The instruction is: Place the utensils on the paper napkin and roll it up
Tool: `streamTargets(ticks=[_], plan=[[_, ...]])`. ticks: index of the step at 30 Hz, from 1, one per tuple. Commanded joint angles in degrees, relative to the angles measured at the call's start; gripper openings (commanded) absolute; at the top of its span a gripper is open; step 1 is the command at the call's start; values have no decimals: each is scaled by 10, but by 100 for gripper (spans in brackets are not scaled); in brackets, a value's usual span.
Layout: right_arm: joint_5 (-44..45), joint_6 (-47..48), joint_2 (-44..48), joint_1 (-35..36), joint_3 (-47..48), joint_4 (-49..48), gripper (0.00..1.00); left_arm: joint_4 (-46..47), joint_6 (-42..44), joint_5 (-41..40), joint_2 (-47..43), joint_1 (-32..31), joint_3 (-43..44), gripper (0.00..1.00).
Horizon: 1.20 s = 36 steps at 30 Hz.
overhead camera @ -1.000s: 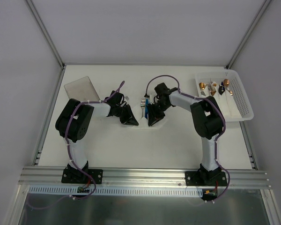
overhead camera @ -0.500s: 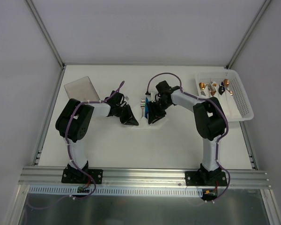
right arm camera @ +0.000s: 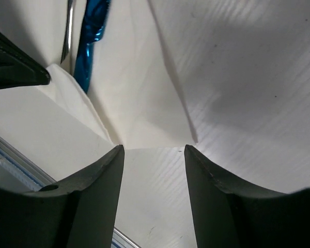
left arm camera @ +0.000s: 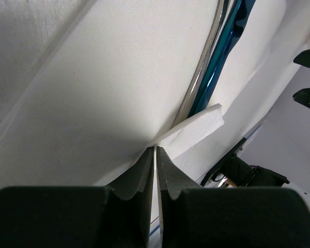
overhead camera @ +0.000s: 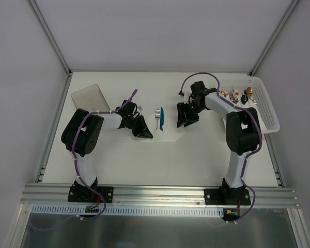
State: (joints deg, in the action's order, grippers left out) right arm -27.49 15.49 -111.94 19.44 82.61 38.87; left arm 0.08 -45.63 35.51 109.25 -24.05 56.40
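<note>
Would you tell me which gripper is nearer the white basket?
Right. The right gripper is left of the white basket; the left gripper is farther left, beyond the blue knife, pinching the napkin.

Lab bench, aluminium frame [overhead camera: 160, 192], white walls [overhead camera: 160, 36]

Your left arm [overhead camera: 86, 135] is folded tight at the elbow, forearm reaching in toward the middle. The left gripper [overhead camera: 144, 134] is tipped down low, its fingers [left arm camera: 143, 173] pressed together with an edge of the paper napkin [left arm camera: 119, 88] nipped at the tips. Your right arm [overhead camera: 241, 135] stretches forward and inward, wrist angled down. The right gripper [overhead camera: 182, 122] has its jaws standing apart, with nothing between its fingers [right arm camera: 95, 175].
</note>
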Motion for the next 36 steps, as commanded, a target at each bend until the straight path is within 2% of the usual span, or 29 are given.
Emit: streamTargets(ticks=[1, 3, 6, 13, 22, 29, 36], plan=[[36, 5, -12, -7, 8, 18, 54, -19, 5, -24, 12, -7, 8, 7], [44, 5, -30, -12, 20, 18, 61, -19, 5, -23, 14, -7, 9, 7], [33, 2, -45, -12, 35, 21, 65, -20, 6, -23, 15, -7, 12, 7], [-19, -15, -85, -12, 41, 47, 66, -21, 5, -23, 17, -7, 13, 7], [-150, -48, -119, -5, 47, 51, 65, -21, 4, -22, 23, -6, 17, 7], [-217, -63, -101, -2, 49, 33, 63, -21, 5, -22, 24, -7, 18, 7], [-248, -99, -76, -2, 32, 3, 53, -21, 4, -23, 23, -6, 19, 7]])
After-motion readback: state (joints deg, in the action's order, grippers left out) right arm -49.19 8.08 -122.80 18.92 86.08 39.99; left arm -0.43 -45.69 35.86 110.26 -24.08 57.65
